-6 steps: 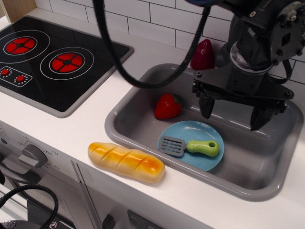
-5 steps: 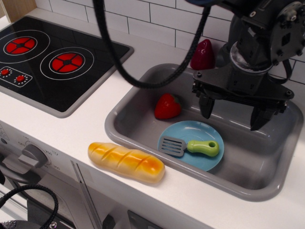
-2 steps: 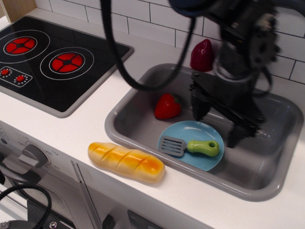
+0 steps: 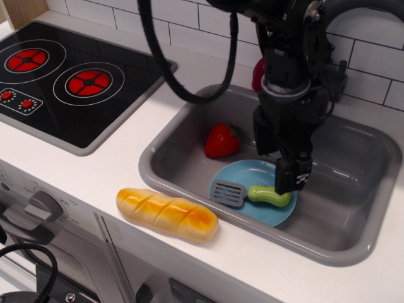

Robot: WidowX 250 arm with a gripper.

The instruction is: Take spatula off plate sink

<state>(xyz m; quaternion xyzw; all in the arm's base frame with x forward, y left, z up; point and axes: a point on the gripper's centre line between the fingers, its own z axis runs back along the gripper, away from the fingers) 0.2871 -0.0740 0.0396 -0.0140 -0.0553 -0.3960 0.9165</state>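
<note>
The spatula (image 4: 243, 193), with a grey slotted blade and a lime-green handle, lies flat on the light-blue plate (image 4: 248, 172) inside the grey sink (image 4: 165, 134). My gripper (image 4: 276, 164) hangs open just above the right end of the handle. The jaws are turned so that one finger stands toward the sink's back and the other toward the front. The near fingertip (image 4: 287, 180) covers the very end of the handle. I cannot tell if it touches the handle. Nothing is held.
A red strawberry (image 4: 221, 140) lies in the sink just left of the gripper. A bread loaf (image 4: 167, 214) lies on the counter in front of the sink. A dark red object (image 4: 257, 71) stands behind the sink, mostly hidden by the arm. The black stovetop (image 4: 63, 76) is at left.
The gripper has swung left and down from over the sink's right side, turned its jaws, and now hangs over the spatula's handle. The spatula, plate and strawberry have not moved.
</note>
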